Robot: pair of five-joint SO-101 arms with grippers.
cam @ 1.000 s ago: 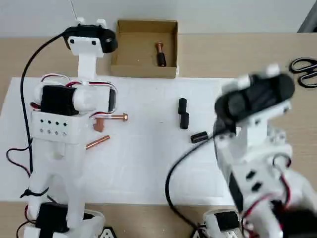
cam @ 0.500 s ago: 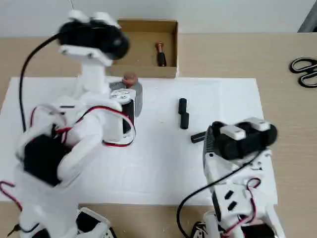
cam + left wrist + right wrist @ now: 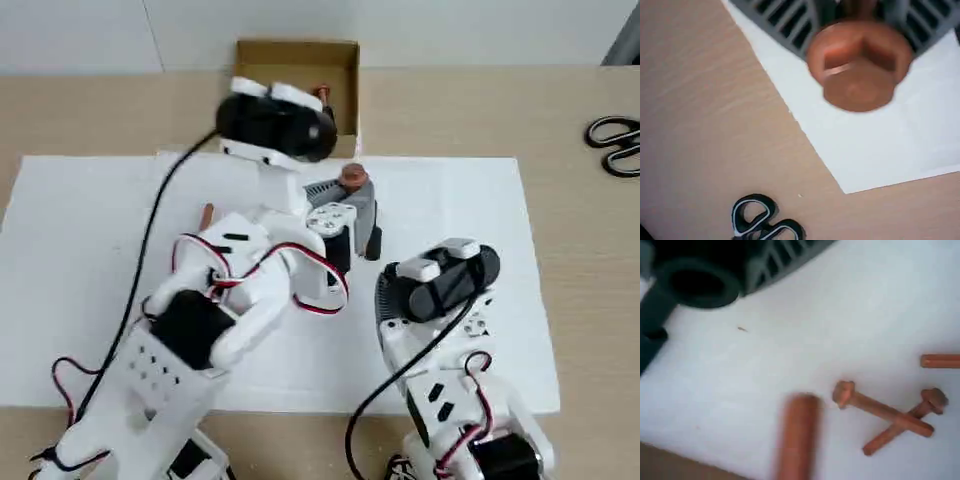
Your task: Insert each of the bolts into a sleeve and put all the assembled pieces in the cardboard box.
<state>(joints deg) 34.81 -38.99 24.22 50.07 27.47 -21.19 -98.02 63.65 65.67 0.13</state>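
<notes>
Pinching a copper bolt [image 3: 350,177], the left jaws are seen mid-frame, just below the cardboard box [image 3: 297,45] at top centre; a black sleeve [image 3: 695,285] is clamped in the right jaws over the white sheet [image 3: 790,340].

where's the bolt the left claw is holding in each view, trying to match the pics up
High view: the bolt head pokes up from the left claw, mid-table, just below the cardboard box.
Left wrist view: its hex head looms close, over the paper's edge.
Right wrist view: a blurred copper shaft near the camera may be it; I cannot tell.
Shared landmark: the white paper, also at and.
</notes>
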